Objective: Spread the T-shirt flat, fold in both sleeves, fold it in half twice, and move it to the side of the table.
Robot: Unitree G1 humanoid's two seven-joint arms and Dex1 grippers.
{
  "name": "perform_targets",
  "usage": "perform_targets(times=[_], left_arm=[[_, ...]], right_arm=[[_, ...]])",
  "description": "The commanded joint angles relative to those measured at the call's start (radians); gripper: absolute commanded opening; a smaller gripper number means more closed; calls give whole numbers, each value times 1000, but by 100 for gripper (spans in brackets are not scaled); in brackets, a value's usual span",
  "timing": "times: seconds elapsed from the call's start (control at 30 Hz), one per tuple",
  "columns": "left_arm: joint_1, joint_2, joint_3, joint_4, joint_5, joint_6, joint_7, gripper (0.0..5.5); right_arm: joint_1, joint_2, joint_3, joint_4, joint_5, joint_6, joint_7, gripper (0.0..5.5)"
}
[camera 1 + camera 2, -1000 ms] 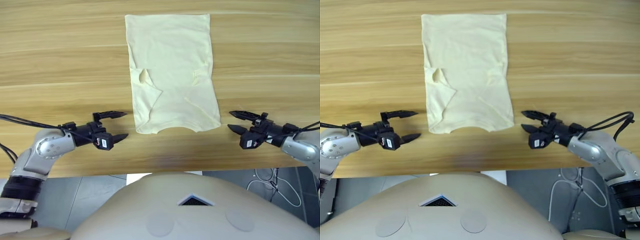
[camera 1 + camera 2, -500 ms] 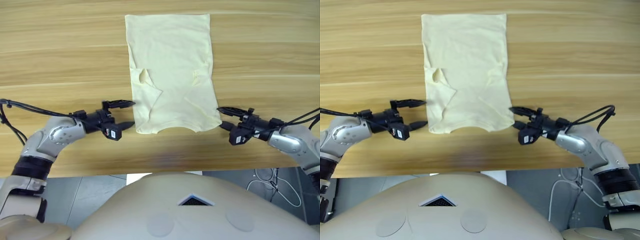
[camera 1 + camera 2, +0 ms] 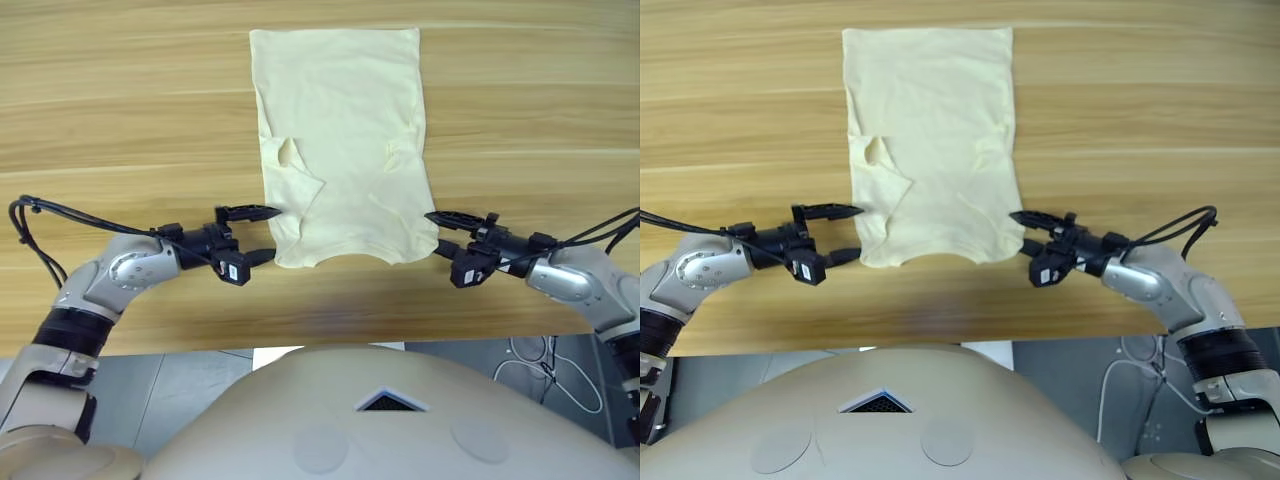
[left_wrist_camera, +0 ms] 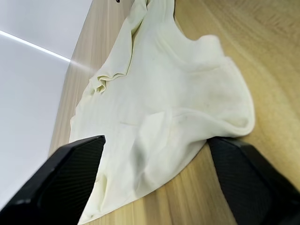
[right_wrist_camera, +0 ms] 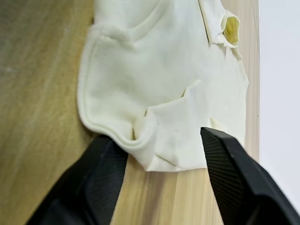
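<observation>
T-shirt (image 3: 340, 130), pale yellow with sleeves folded in, lies lengthwise on the tabletop (image 3: 120, 120), collar end toward the near edge. The left gripper (image 3: 268, 234) and right gripper (image 3: 436, 230), fingers spread, straddle its two near corners. Their small white labels are unreadable.

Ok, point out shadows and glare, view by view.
Left eye view: a soft shadow darkens the light wooden table by its near edge, beside the pale yellow cotton T-shirt. Left wrist view: a bright streak crosses the pale surface beyond the table.
</observation>
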Motion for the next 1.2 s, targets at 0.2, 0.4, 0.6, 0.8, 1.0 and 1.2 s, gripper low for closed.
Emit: perform_targets(times=[0.2,0.4,0.6,0.8,1.0,1.2], left_arm=[[65,55,-62,38,60,43,-84,408],[29,31,-109,31,62,38,-106,408],[-19,11,-155,80,92,33,-111,347],[-63,2,-172,143,174,49,-69,252],[-98,16,-146,157,206,72,-20,134],[-77,23,-163,120,185,53,-43,38]], right_arm=[[-20,13,26,49,-38,-10,3,276],[-44,19,42,74,-38,-23,-1,276],[-55,23,52,81,-35,-29,-1,276],[-57,25,55,83,-29,-34,0,276],[-57,29,55,88,-27,-35,0,276],[-54,40,55,91,-28,-33,-5,276]])
